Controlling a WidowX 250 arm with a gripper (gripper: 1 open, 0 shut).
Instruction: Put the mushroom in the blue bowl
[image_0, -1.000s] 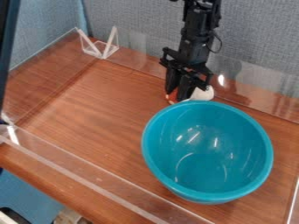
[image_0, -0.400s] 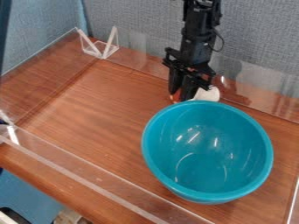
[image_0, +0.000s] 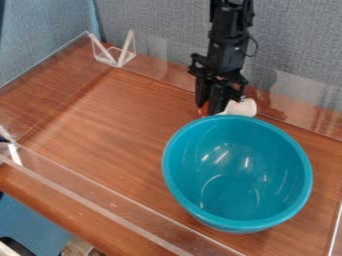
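At upper right of the frame, just behind the bowl (image_0: 238, 175), the claw (image_0: 207, 106) is clenched on the mushroom (image_0: 238, 107), likely light, firm and smooth, its pale stem probably offering the surest hold.

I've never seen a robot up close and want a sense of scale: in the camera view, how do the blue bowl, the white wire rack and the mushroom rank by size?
Largest to smallest, as they look here:
1. Blue bowl
2. White wire rack
3. Mushroom, partly hidden
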